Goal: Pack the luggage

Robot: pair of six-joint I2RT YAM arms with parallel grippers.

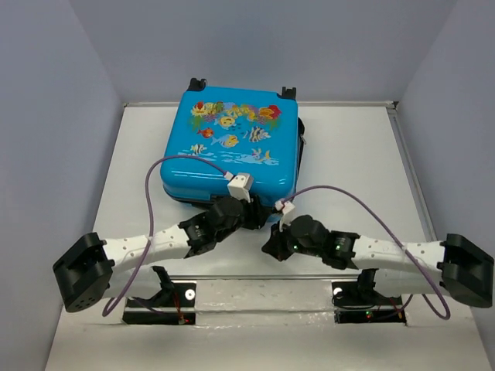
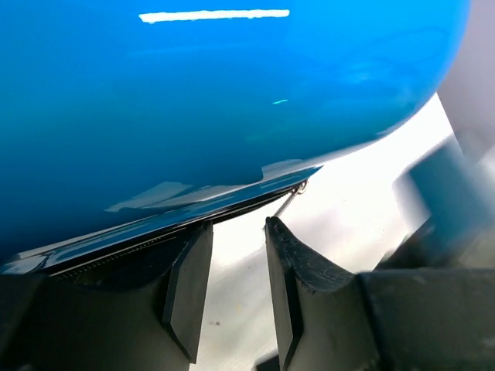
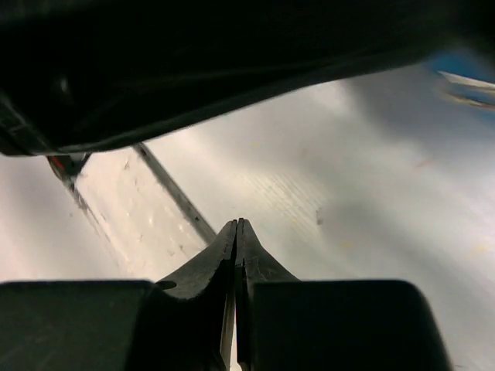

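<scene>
The luggage point(image 1: 232, 143) is a bright blue hard-shell suitcase lying flat and closed at the back middle of the table, fish-and-coral print facing up. My left gripper point(image 1: 254, 215) is at its near edge. In the left wrist view the left gripper point(image 2: 238, 230) is open and empty, its tips just below the black zipper edge point(image 2: 178, 220) of the blue shell point(image 2: 216, 100). A thin metal zipper pull point(image 2: 289, 201) hangs just above the right fingertip. My right gripper point(image 1: 269, 246) is low over the table in front of the suitcase, shut and empty point(image 3: 237, 226).
The white table point(image 1: 363, 154) is enclosed by grey walls on the left, back and right. Both arm bases sit on mounting plates point(image 1: 263, 297) at the near edge. The left arm passes dark across the top of the right wrist view point(image 3: 193, 62).
</scene>
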